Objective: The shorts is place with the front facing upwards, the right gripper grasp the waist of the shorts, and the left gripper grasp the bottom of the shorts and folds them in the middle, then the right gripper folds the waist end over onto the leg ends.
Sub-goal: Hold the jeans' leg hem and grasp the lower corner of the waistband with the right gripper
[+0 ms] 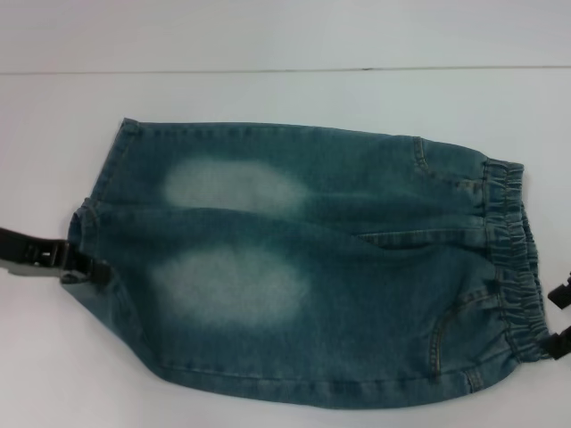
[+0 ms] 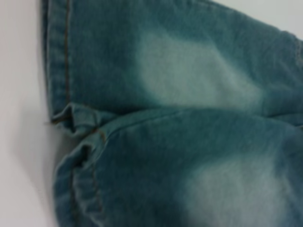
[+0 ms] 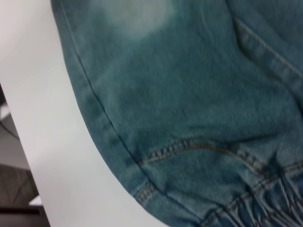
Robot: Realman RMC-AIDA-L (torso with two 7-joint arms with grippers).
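lying flat on a white table (image 1: pixel 268 98), the shorts (image 1: pixel 312 267) spread sideways across the head view, front up, with two pale faded oval patches one above the other toward the robot's left. nothing else rests on the table and nothing covers the denim; no container is in sight. the waist of the shorts (image 1: pixel 513 259), a ruffled elastic band with crinkled gathers, sits at the robot's right, with curved orange-stitched pocket seams just beside it. the bottom of the shorts (image 1: pixel 103 214), the straight double-stitched hems, sits at the robot's left, and the left wrist view shows the hems (image 2: pixel 61 71) slightly puckered where the two legs meet. the left gripper (image 1: pixel 85 267) reaches in low from the left edge, its dark bar nearly level, the tip touching the lower leg hem; whether its fingers are pinched on the fabric or apart cannot be told. the right gripper (image 1: pixel 560 316) shows only as black tips at the right edge, just beside the waistband, and its fingers are apart. the right wrist view shows the waistband gathers (image 3: pixel 265 198) and the shorts' side seam against the table.
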